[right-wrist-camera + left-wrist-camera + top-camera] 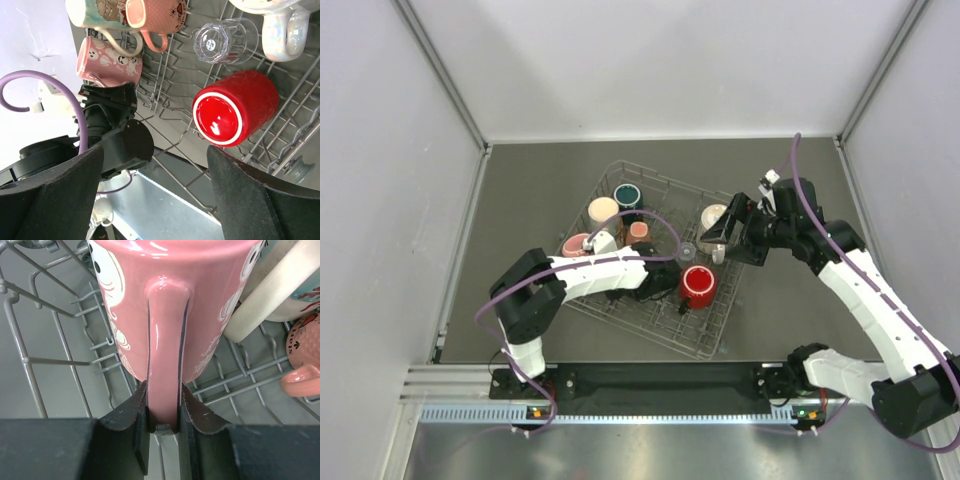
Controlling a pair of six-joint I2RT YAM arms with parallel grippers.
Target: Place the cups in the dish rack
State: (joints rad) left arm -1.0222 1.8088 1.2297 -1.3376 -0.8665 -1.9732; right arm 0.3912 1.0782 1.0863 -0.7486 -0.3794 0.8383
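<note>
From above, the dish rack (711, 335) sits askew in the middle of the dark table (520, 190). Along its far left side stand the dark teal mug (627, 195), the cream mug (603, 210) and the small salmon mug (638, 232). The pink mug (576, 245) is at the left edge. The red mug (698, 286) sits toward the near right, the clear glass mug (687, 250) is mid-rack, and a white mug (713, 217) is by the far right corner. The left arm lies across the rack's near left part and hides the wires there, and its purple cable (665, 228) arches over the middle. The left gripper (593, 244) is against the pink mug. The right gripper (722, 238) hangs over the rack's right side, just beside the white mug.

In the left wrist view, the two dark fingers (129, 415) are clamped on the pink mug's handle. The mug fills the frame, with rack tines under it. The cream mug touches or nearly touches it on the right, and the salmon mug sits lower right.

In the right wrist view, the right gripper's fingers are spread wide with nothing between them. Below them the red mug shows a round end with a pale ring. The clear glass mug and the white mug lie beyond it, and the left arm's wrist blocks the rack's left edge.
</note>
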